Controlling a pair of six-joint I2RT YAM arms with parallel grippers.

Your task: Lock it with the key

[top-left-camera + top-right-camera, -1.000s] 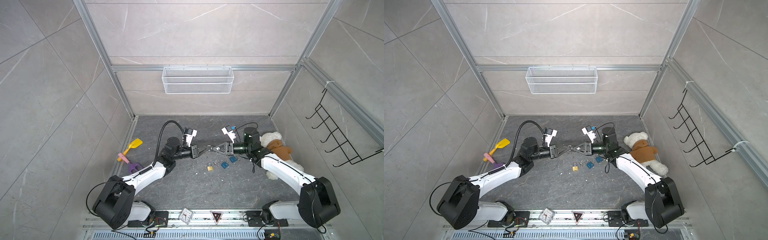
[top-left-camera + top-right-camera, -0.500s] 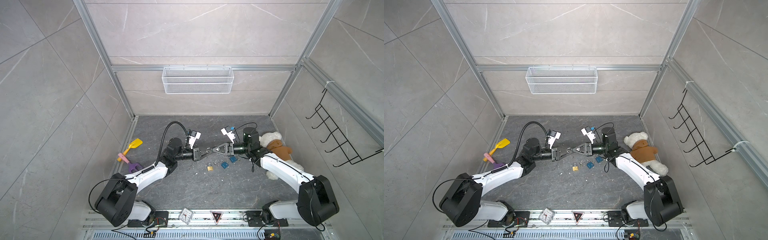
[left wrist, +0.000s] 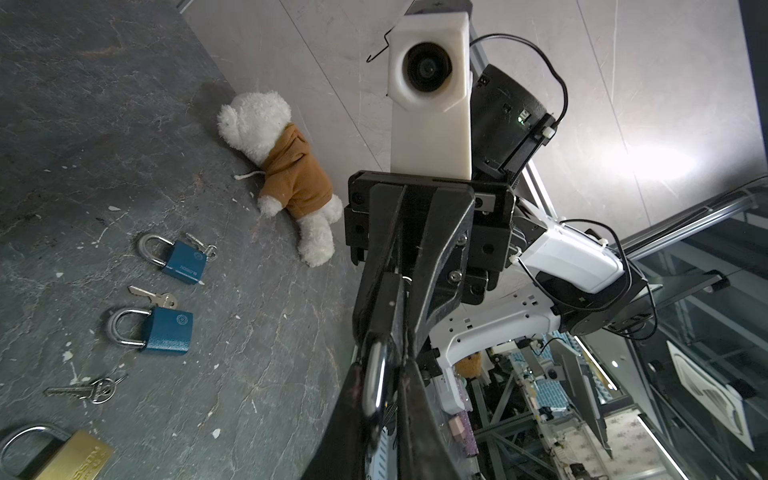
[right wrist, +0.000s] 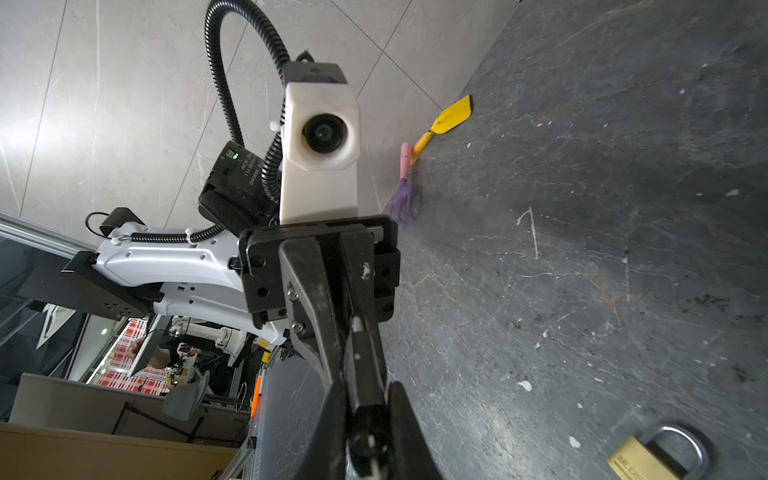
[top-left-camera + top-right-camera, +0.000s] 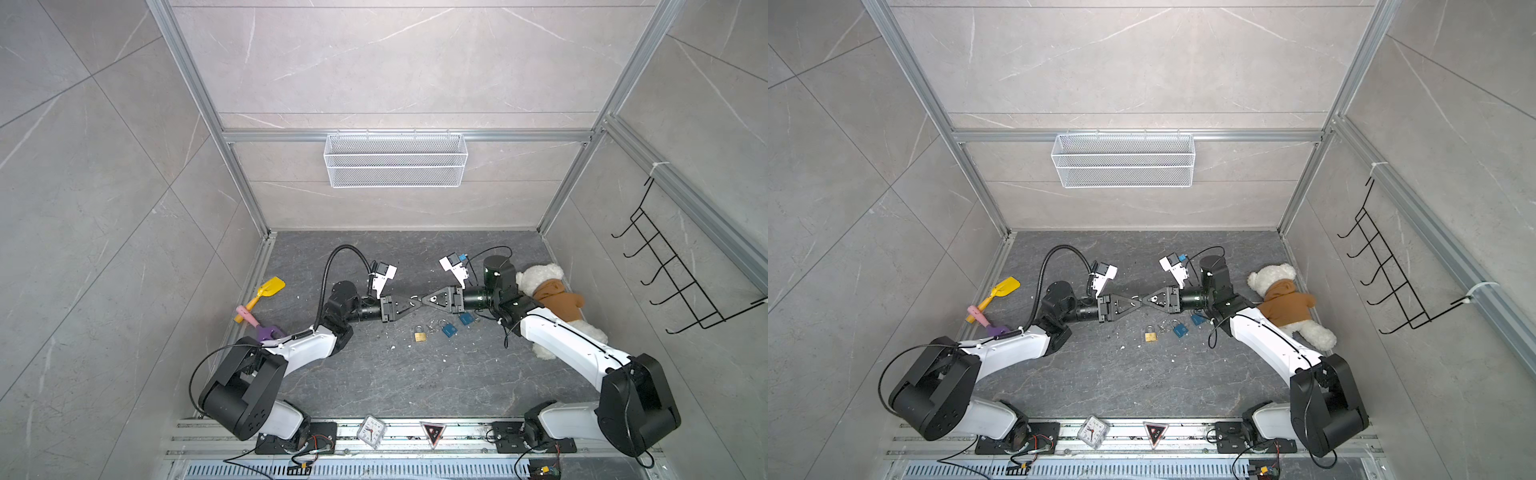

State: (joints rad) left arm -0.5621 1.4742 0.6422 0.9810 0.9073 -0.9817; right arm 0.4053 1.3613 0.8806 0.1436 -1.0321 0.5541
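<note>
- In both top views, the thing between the left claw (image 5: 409,306) and the right claw (image 5: 422,300) is too small to make out.
- In the left wrist view, only the silver loop of the small lock (image 3: 373,380) shows well. The claws hide most of its dark body. The left claw pinches it.
- The gold lock (image 3: 62,455) is cut off at the edge in both wrist views.
- The right arm (image 5: 561,345) hides part of the teddy bear (image 5: 555,297).

The left gripper (image 3: 382,368) and right gripper (image 3: 386,348) stood tip to tip, the left pinched on a padlock (image 3: 372,384) whose silver shackle showed between the left fingers, the right on its key. On the dark floor (image 3: 83,104) lay two blue padlocks (image 3: 185,262), loose keys (image 3: 151,296), a brass padlock (image 3: 70,457) and, by the right wall, a teddy bear (image 3: 286,170).
</note>
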